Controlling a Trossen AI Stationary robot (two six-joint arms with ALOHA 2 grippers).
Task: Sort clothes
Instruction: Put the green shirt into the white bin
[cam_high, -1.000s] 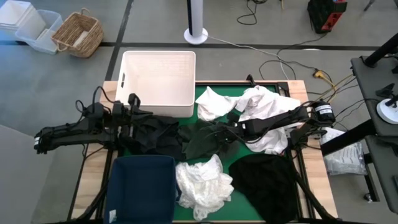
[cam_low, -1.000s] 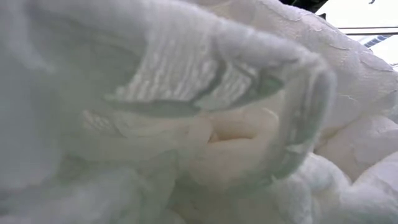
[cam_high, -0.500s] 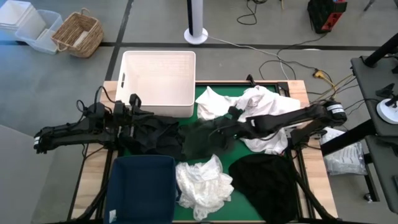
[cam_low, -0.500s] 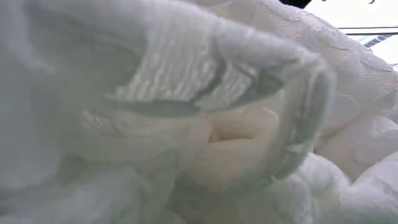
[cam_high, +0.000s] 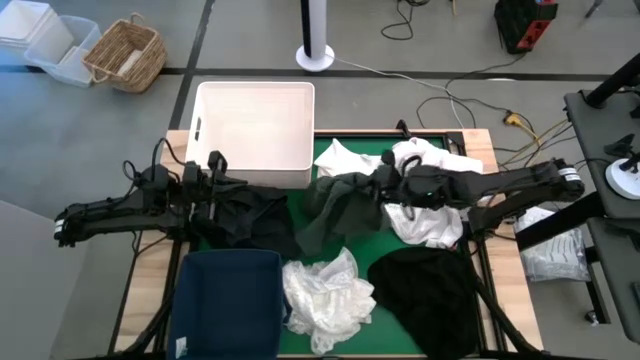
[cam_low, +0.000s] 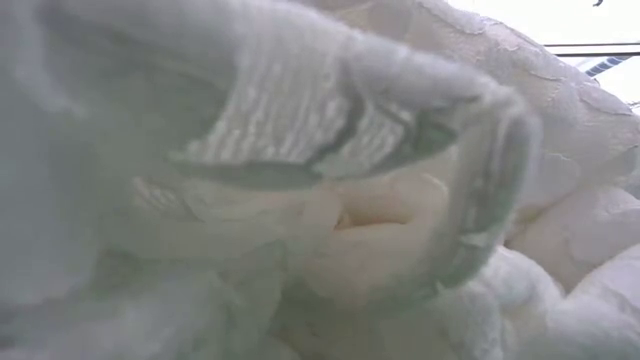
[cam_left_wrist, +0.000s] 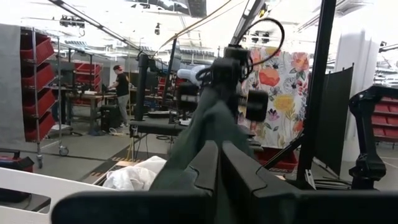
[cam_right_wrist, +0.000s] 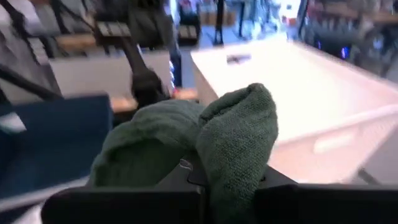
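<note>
Sorting is judged barely begun: the white basket (cam_high: 256, 130) and the blue bin (cam_high: 228, 305) both appear empty in the high view, and every garment but one lies on the desk (cam_high: 478, 142). The right claw (cam_high: 385, 188) is clamped on the dark green garment (cam_high: 338, 210), which is lifted and hangs from it in a long, limp drape, thick and knitted in the right wrist view (cam_right_wrist: 233, 140). Just behind that claw lies a white garment (cam_high: 425, 215), another white piece (cam_high: 345, 162) sits beside it toward the basket, a crumpled white one (cam_high: 325, 290) lies below it near the bin, and a black garment (cam_high: 430, 285) rests at the desk's near edge. The left claw (cam_high: 212, 190) is held over a black heap (cam_high: 250, 215); whether anything is gripped cannot be told, though its fingers (cam_left_wrist: 217, 168) look nearly together. Placement of all pieces is still left.
</note>
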